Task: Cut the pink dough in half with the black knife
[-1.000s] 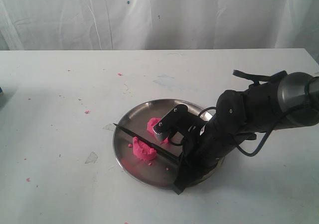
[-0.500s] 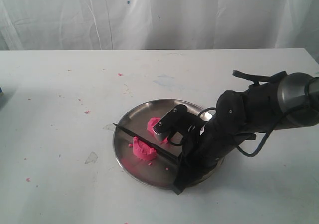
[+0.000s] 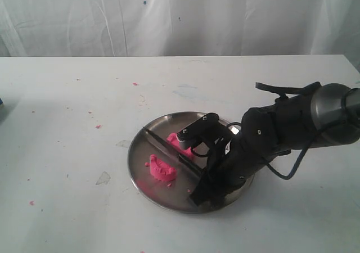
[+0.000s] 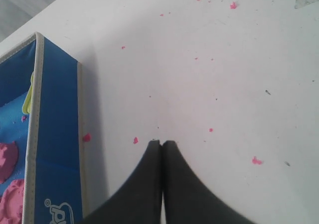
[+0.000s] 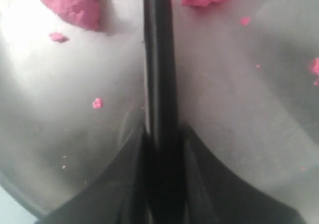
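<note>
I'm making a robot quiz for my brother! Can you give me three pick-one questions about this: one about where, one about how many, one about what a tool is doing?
1. Where on the steel plate is the black knife?
A) alone at the rim
B) lying between the pink dough chunks
C) stuck upright in one chunk

2. How many big chunks are there?
A) one
B) four
C) two

3. What is the left tool doing?
A) shut, holding nothing
B) gripping the knife
C) wide open

Answers:
1 B, the blade runs between them.
2 C, one chunk sits each side of the blade.
3 A, its fingers meet with nothing between.
</note>
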`<control>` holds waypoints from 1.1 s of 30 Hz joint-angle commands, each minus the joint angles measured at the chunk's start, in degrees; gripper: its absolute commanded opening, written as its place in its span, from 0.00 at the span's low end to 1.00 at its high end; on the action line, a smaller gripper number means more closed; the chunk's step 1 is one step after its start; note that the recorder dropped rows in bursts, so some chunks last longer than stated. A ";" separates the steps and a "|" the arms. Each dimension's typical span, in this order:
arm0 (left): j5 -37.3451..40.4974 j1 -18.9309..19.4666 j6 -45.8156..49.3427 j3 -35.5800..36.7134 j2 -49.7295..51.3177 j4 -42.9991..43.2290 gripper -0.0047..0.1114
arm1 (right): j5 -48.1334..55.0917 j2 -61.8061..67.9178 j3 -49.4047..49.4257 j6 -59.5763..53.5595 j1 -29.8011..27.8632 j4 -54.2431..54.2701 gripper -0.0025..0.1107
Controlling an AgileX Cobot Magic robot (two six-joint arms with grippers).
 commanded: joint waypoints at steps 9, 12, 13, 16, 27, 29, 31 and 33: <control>-1.29 0.27 -0.54 0.45 -0.48 -0.41 0.04 | -0.44 1.12 0.59 3.57 -4.19 -2.08 0.02; -1.69 0.27 -0.54 0.45 -0.48 -0.41 0.04 | -0.44 1.12 0.59 3.57 -4.19 -2.08 0.02; -1.69 0.27 -0.54 0.45 -0.48 -0.41 0.04 | -0.44 1.12 0.59 3.57 -4.19 -2.08 0.02; -1.69 0.27 -0.54 0.45 -0.48 -0.41 0.04 | -0.59 1.12 0.59 3.57 -4.17 -1.67 0.02; -3.04 0.27 -0.54 0.45 -0.48 0.00 0.04 | 3.43 -12.42 -3.84 3.78 -4.17 -1.55 0.02; -3.03 0.27 -0.54 0.45 -0.48 -0.28 0.04 | 3.42 -14.30 -3.84 4.07 -5.57 -6.08 0.02; -3.03 0.27 -0.54 0.45 -0.48 -0.44 0.04 | 4.43 -14.51 -3.84 4.83 -8.40 -6.67 0.02; -3.03 0.27 -0.54 0.45 -0.48 -0.44 0.04 | 5.91 -13.61 -3.84 4.99 -11.18 -6.41 0.02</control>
